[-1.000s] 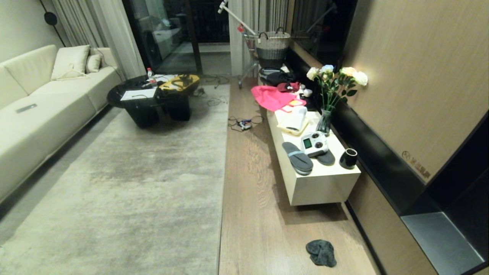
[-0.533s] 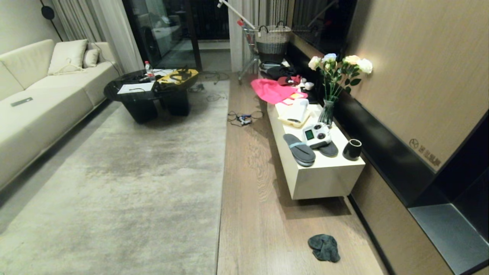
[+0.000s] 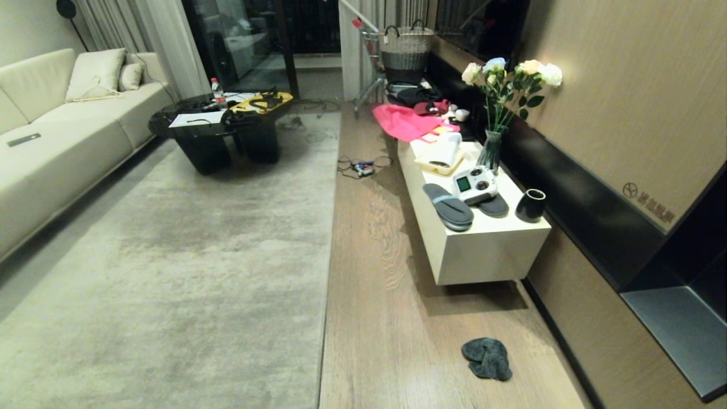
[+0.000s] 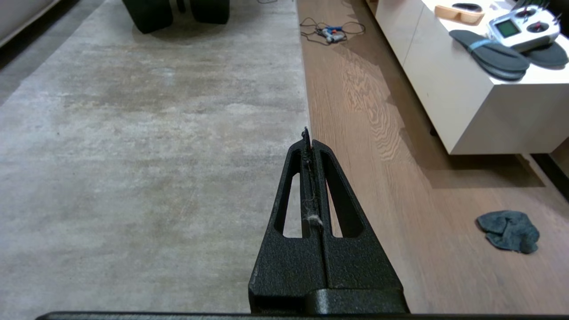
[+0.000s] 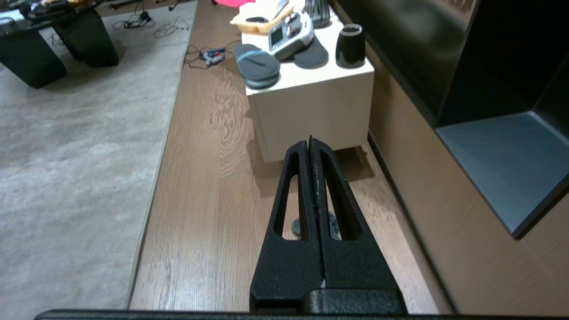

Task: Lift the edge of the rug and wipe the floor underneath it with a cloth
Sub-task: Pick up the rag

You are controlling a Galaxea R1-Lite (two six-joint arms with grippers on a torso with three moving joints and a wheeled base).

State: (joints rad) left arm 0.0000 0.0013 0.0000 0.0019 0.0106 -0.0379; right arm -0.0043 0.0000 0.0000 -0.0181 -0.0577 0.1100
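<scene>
Wood-grain floor (image 3: 375, 295) runs as a strip between the rug (image 3: 170, 272) on the left and a low white cabinet (image 3: 488, 250) on the right; the rug lies flat, its straight dark-trimmed edge (image 3: 328, 272) unlifted; the cloth (image 3: 487, 358) sits crumpled on the bare planks at the near right, well apart from the rug and just short of the cabinet's near end. Neither arm shows from the head camera; the left gripper (image 4: 308, 138) hangs over the rug edge with both fingers pressed together and empty, bar what may be a wisp of lint; the right gripper (image 5: 310, 144), likewise clenched on nothing, hangs above the cloth (image 5: 297, 226). Soft and light, the cloth should bunch easily when pinched at its raised folds; the rug looks large and floppy, so 1 pinch at the trim would likely raise only a local flap.
</scene>
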